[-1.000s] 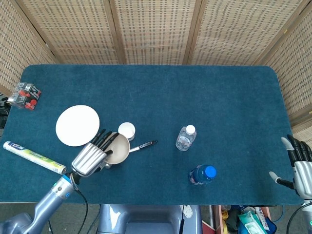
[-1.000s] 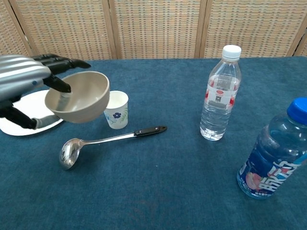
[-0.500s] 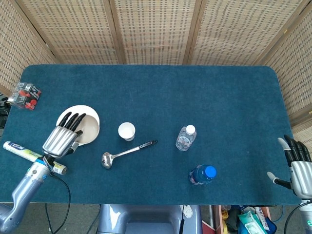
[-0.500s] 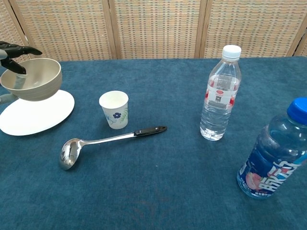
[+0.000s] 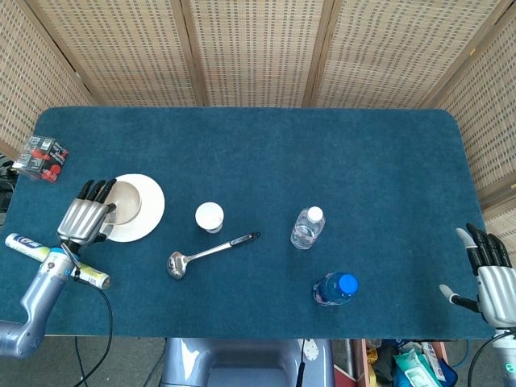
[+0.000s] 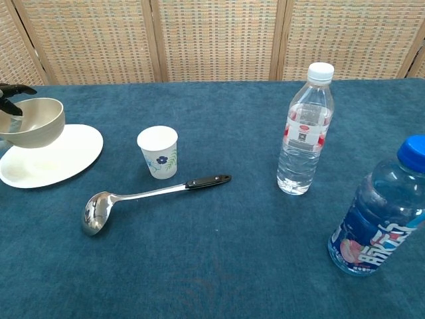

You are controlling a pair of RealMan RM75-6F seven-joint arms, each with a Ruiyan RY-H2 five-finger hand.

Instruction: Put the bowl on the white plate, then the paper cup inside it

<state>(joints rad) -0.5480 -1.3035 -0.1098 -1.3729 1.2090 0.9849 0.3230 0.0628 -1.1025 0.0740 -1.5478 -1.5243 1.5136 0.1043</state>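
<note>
My left hand (image 5: pixel 85 214) grips the beige bowl (image 5: pixel 122 201) by its left rim and holds it over the left part of the white plate (image 5: pixel 147 211). In the chest view the bowl (image 6: pixel 32 122) hangs just above the plate (image 6: pixel 66 154); whether it touches I cannot tell. Only dark fingertips (image 6: pixel 13 90) of that hand show there. The paper cup (image 5: pixel 210 216) with a blue flower print stands upright right of the plate (image 6: pixel 159 151). My right hand (image 5: pixel 490 270) is open at the table's front right corner, away from everything.
A steel ladle (image 5: pixel 208 252) lies in front of the cup (image 6: pixel 146 196). A clear water bottle (image 5: pixel 307 227) and a blue-capped bottle (image 5: pixel 334 289) stand to the right. A tube (image 5: pixel 48 256) lies at the left front edge, a small red and black pack (image 5: pixel 43 157) at the far left.
My left hand carried the bowl leftward from beside the cup and ladle to over the white plate, then lowered it towards the plate. The right hand barely moved.
</note>
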